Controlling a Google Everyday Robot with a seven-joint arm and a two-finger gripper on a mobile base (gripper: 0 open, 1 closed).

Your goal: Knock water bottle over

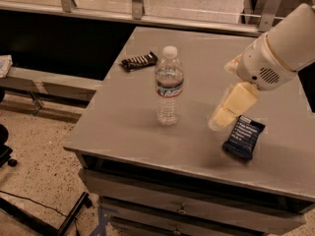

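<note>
Table (123, 127): bottle (169, 87), two wrappers (139, 61) (243, 137); pincer (218, 123) above

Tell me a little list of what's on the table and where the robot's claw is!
bottle: water bottle, upright, cap on
claw: claw, right of the bottle, not touching it, low over the table
snacks: dark wrapper behind the bottle; blue wrapper beside the claw
knocked over: not yet

One water bottle (169, 90), two snack-bar wrappers (139, 61) (243, 137), one hand (220, 119) above table (128, 117)

Grey table (123, 127), dark snack wrapper (139, 61) at rear, blue packet (243, 137) near front
</note>
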